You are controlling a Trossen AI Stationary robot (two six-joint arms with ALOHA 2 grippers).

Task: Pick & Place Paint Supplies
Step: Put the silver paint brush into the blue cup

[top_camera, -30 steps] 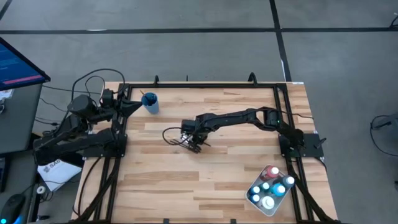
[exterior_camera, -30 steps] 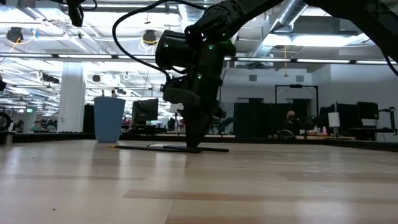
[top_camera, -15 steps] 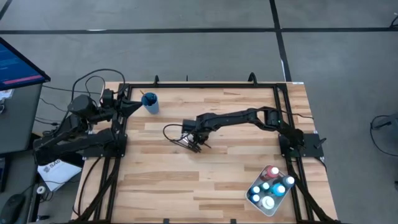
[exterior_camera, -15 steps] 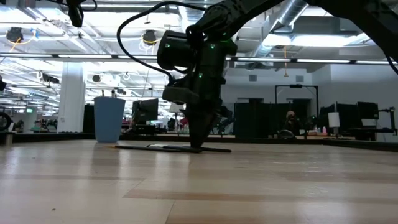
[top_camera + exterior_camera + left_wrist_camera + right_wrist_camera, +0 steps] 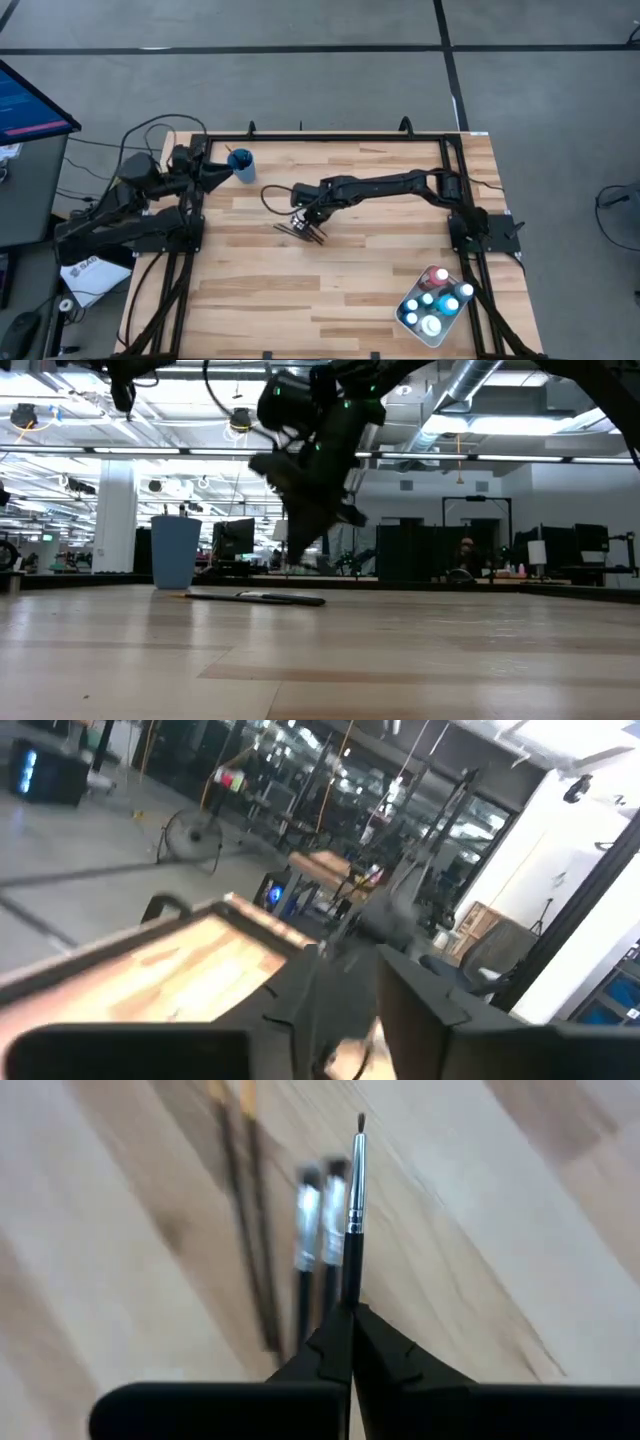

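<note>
- R gripper (image 5: 350, 1320): closed tight on one thin paintbrush (image 5: 354, 1210), held above table centre, lifted clear of remaining brushes (image 5: 302, 230).
- Grip is near bristle end, so brush could pivot or slip w/ fast swing toward blue cup (image 5: 241, 164).
- L gripper (image 5: 208, 171): beside cup, opening can't be judged; collision risk if both arms converge there.
- Paint bottles sit in white tray (image 5: 405, 322), near right corner.

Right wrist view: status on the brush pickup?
Right tool shut on one thin dark-handled paintbrush, lifted off table. Other brushes on the wood. Left tool near blue round cup. Nothing blocking.
</note>
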